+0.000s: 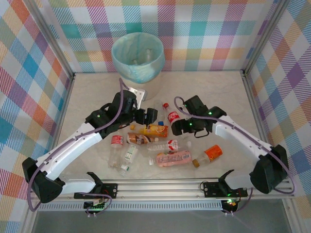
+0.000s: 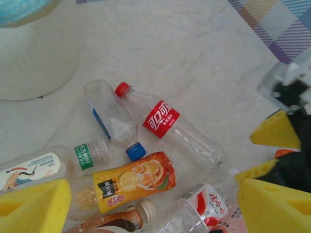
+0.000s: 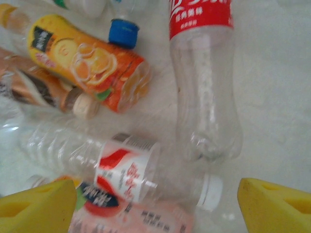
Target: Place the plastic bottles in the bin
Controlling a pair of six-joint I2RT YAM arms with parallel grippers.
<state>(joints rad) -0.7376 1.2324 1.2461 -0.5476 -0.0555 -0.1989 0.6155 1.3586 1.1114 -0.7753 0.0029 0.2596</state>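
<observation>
Several plastic bottles lie in a heap mid-table: a red-label cola bottle point(image 1: 171, 115) point(image 2: 163, 119) point(image 3: 204, 73), an orange juice bottle point(image 1: 155, 130) point(image 2: 131, 182) point(image 3: 87, 63), a brown one point(image 1: 138, 139), a white-and-red one point(image 1: 167, 144) point(image 3: 126, 170) and a pink one point(image 1: 175, 158). The cream bin point(image 1: 138, 56) with its teal bag stands at the back. My left gripper point(image 1: 151, 115) point(image 2: 150, 213) hangs open over the orange juice bottle. My right gripper point(image 1: 178, 127) point(image 3: 155, 213) is open, its yellow fingers point(image 3: 277, 206) well above the table by the cola bottle.
More bottles lie nearer the front: a red-capped one point(image 1: 116, 141), a green-label one point(image 1: 130, 154) and an orange-label one point(image 1: 210, 155). A blue-capped clear bottle point(image 2: 109, 116) lies beside the cola bottle. The bin's base point(image 2: 34, 48) is close behind the left gripper. Checked walls enclose the table.
</observation>
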